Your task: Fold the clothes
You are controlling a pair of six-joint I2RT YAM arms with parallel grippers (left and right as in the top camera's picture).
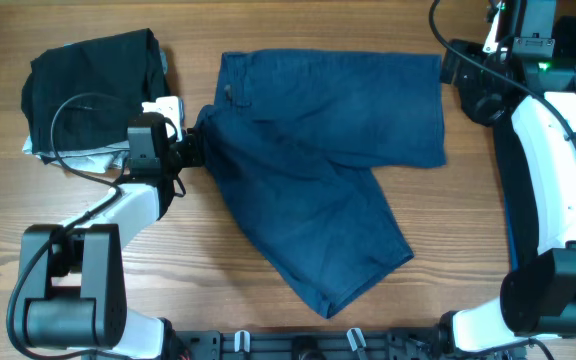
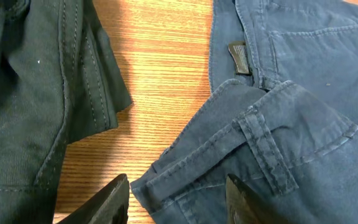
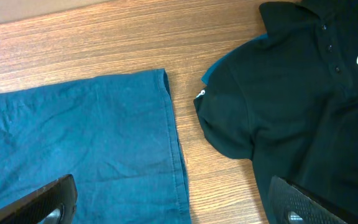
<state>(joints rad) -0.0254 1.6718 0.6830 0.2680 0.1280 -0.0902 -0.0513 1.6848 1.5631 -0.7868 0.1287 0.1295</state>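
Note:
Blue denim shorts (image 1: 328, 150) lie spread on the wooden table, one leg reaching right, the other angled toward the front. My left gripper (image 1: 190, 148) is open at the waistband's left corner; in the left wrist view its fingers (image 2: 176, 202) straddle the folded waistband corner with a belt loop (image 2: 263, 146). My right gripper (image 1: 458, 68) is open and empty above the right leg hem (image 3: 173, 130), by the top right corner of the shorts.
A folded pile of dark clothes (image 1: 93, 85) sits at the back left, close to my left gripper, also in the left wrist view (image 2: 36, 93). A black polo shirt with a white logo (image 3: 309, 93) lies at the right by the right arm (image 1: 558, 160).

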